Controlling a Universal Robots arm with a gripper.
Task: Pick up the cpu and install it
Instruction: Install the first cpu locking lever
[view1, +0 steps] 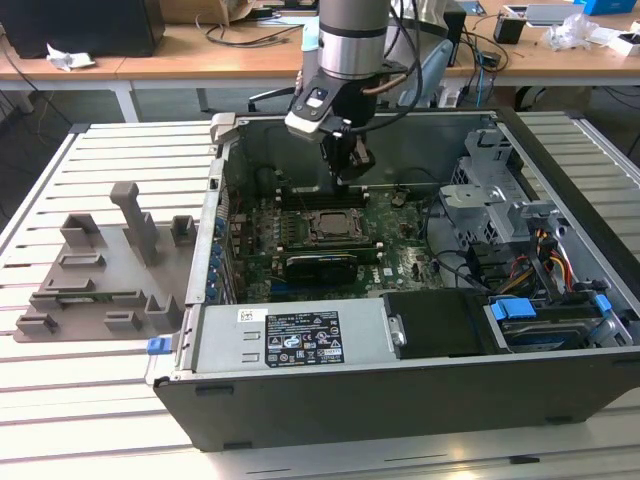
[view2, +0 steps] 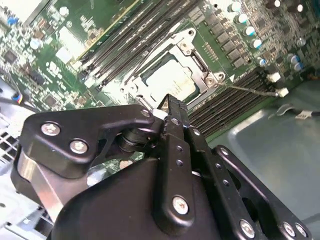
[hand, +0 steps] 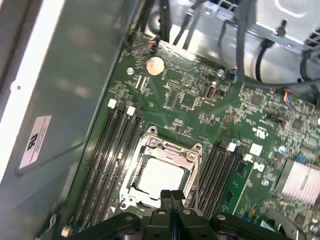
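With the cpu (hand: 159, 177) seated in the socket frame (hand: 192, 157), the gripper (hand: 171, 196) hovers above, fingers closed and empty; verify flush seating before applying load.

Slatted white metal table (view1: 90, 400) carries everything. Open computer case (view1: 400, 400) lies on its side across middle and the exterior view's right of table, front wall reaching close to near edge. Grey plastic holder tray (view1: 105, 275) lies flat on slats at the exterior view's left, just beside case wall, with upright posts and slots moulded into it. Bare slats show along near edge and far-left corner.
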